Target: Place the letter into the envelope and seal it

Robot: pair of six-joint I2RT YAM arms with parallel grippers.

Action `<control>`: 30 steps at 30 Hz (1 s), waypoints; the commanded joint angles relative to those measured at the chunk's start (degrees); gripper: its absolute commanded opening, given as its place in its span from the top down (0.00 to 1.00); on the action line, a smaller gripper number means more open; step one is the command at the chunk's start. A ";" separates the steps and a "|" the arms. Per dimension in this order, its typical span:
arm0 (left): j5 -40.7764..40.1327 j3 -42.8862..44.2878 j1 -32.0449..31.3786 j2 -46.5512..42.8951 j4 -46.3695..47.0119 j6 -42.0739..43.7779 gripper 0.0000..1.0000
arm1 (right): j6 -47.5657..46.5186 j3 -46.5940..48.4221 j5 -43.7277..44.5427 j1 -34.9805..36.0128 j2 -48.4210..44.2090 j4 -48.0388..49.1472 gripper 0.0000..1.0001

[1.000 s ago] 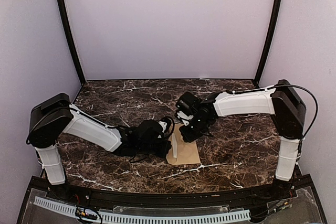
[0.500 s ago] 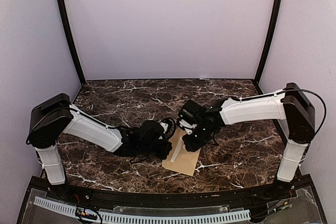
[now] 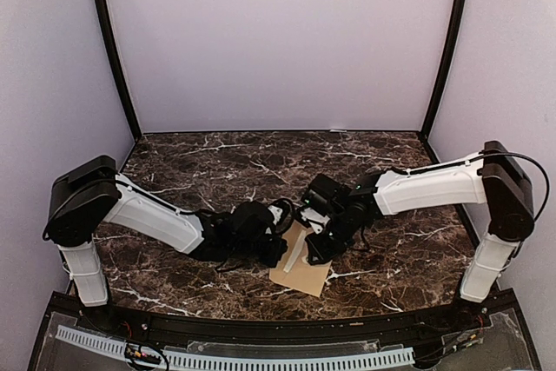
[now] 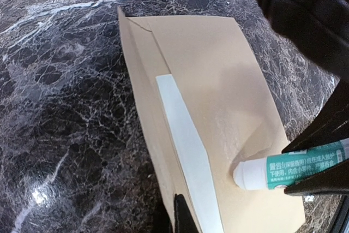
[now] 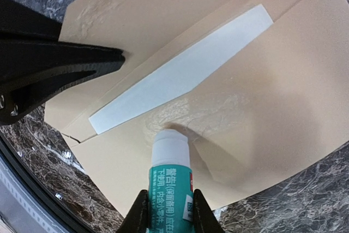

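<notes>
Firmly clenched, the right claw (image 5: 170, 214) grips a glue stick (image 5: 170, 162) by its green-labelled body, with 1 finger on each side. The stick's white tip is pressed down onto the envelope (image 5: 262, 96), denting the brown paper. A shiny wet smear (image 5: 212, 107) spreads from the tip across the surface.

Just beyond the tip, a pale strip (image 5: 180, 75) runs along the line where the flap (image 5: 163, 15) meets the envelope's body. Whether this strip is an edge of the letter cannot be told. Past the strip the flap is open but tilted up off the table, with a second rough, shiny patch (image 5: 103, 1) near its far corner.

The left claw (image 5: 117, 58) comes in from the opposite side with its 2 dark fingers closed together. Their tips rest on the flap just beside the strip, and whether they pinch any paper cannot be told. The 2 claws are near each other but do not touch.

The envelope lies flat on the dark marble table (image 3: 200, 162), near the front edge and about midway between the 2 arm bases. It sits at a slant to that edge.
</notes>
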 commanded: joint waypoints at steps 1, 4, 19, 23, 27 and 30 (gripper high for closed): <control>1.46 1.04 0.26 0.16 -0.79 1.60 1.00 | 0.87 -0.63 6.30 -2.68 2.40 -0.20 1.00; 1.97 1.16 0.26 0.35 -0.81 2.29 1.00 | -0.24 0.41 8.46 -4.74 3.73 1.24 1.00; 2.40 2.66 -0.01 1.95 -1.57 3.39 1.00 | -5.81 5.74 12.30 -6.04 5.09 7.96 1.00; 0.97 2.87 -0.01 2.11 -1.75 2.46 1.00 | -5.59 6.47 11.34 -6.04 6.66 6.47 1.00; -1.38 3.09 -0.01 2.15 -2.66 0.53 1.00 | -4.21 4.71 10.59 -5.88 5.55 4.10 1.00; -2.60 3.33 0.05 2.16 -3.08 -0.64 1.00 | -2.81 2.86 9.89 -5.20 3.37 2.14 1.00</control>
